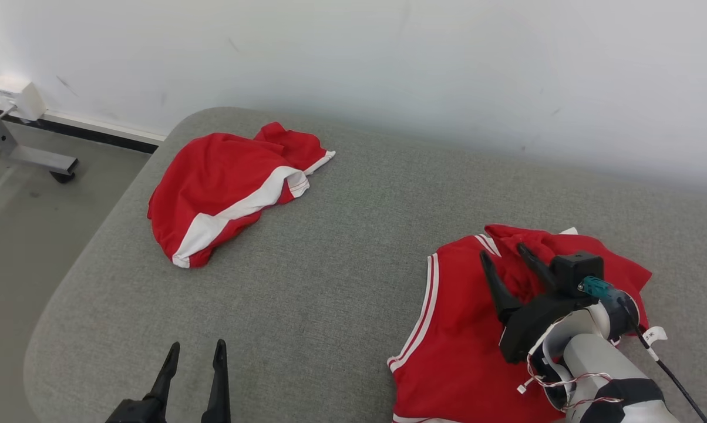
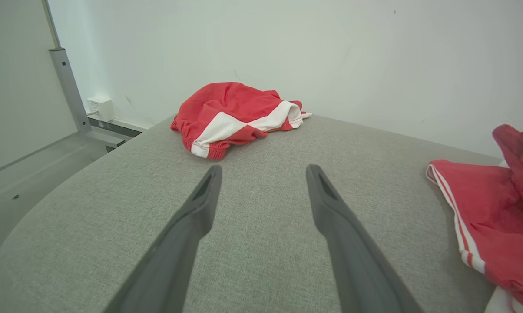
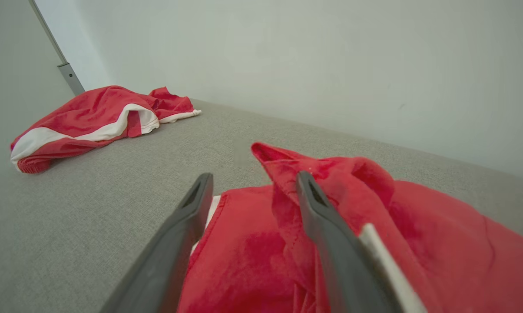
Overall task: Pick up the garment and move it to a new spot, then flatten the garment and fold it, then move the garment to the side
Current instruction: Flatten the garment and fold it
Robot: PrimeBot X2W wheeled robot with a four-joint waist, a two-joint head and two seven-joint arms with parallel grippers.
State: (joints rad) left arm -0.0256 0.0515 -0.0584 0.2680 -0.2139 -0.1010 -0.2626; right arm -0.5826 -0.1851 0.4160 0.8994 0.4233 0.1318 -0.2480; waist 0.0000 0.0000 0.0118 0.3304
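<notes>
Plain white wall (image 1: 447, 70) stands behind the far edge of the grey fabric-covered padded surface (image 1: 330, 264). Beyond its left edge: smooth grey floor (image 1: 13, 247), black skirting strip (image 1: 95, 134), white wall box (image 1: 19, 97), grey metal wheeled frame (image 1: 33, 157).

Test lab: blank white wall (image 1: 447, 70), grey padded bench (image 1: 330, 264).

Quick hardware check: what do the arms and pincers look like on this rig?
Both the left pincer and right pincer have two long, tapered dark-grey fingers with slotted tips. The right forearm is white with a black band, carrying a black camera box, a teal connector, thin red-and-white wires and a black cable bearing a white tag.
</notes>
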